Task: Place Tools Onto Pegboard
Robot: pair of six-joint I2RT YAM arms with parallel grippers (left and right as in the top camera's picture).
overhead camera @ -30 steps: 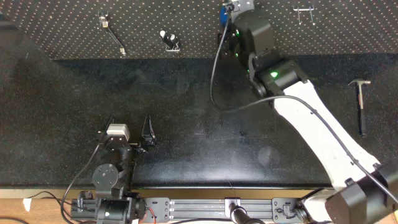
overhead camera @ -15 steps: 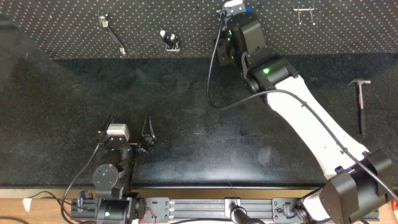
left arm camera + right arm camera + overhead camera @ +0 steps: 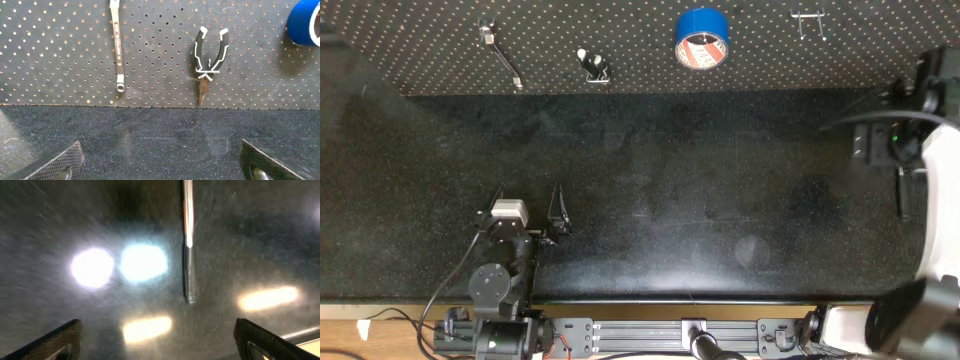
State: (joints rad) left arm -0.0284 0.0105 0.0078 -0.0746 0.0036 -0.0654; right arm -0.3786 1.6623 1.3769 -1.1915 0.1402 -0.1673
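A blue tape roll (image 3: 701, 40) hangs on the pegboard (image 3: 410, 60), with a wrench (image 3: 500, 52) and black pliers (image 3: 592, 65) to its left. In the left wrist view the wrench (image 3: 116, 45), pliers (image 3: 210, 60) and tape roll (image 3: 306, 22) hang on the board ahead. My left gripper (image 3: 528, 195) rests open near the front left of the table, holding nothing. At the far right my right gripper (image 3: 160, 340) is open above the hammer's handle (image 3: 188, 245). The hammer (image 3: 901, 195) lies on the black table, its head end covered by the right arm.
A bare metal hook (image 3: 808, 20) sticks out of the pegboard at the upper right. The black mat (image 3: 670, 200) between the arms is open space. The right arm (image 3: 930, 150) stands along the right edge.
The right arm left the tape roll hanging on the pegboard and swung right, to above the hammer. The left arm has not moved.
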